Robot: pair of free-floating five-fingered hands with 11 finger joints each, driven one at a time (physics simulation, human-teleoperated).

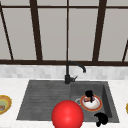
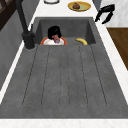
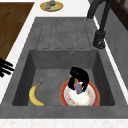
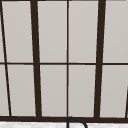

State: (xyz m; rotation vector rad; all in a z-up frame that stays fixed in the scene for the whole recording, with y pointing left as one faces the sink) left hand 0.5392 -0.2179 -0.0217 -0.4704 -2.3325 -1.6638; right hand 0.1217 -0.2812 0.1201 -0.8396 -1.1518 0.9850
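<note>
Left hand (image 1: 89, 94) in sink basin (image 3: 50, 62), right of centre in front view, fingers curled round small pinkish object (image 3: 78, 87) over orange-rimmed plate (image 3: 93, 96). Right hand (image 1: 101, 118) hangs lower right at basin edge, fingers loose, holding nothing. Banana (image 3: 34, 95) lies left of plate in right side view.

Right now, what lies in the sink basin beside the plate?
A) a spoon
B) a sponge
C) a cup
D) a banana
D: the right side view shows a yellow banana lying on the basin floor, apart from the red-rimmed plate over which one hand curls its fingers on a small object.
</note>
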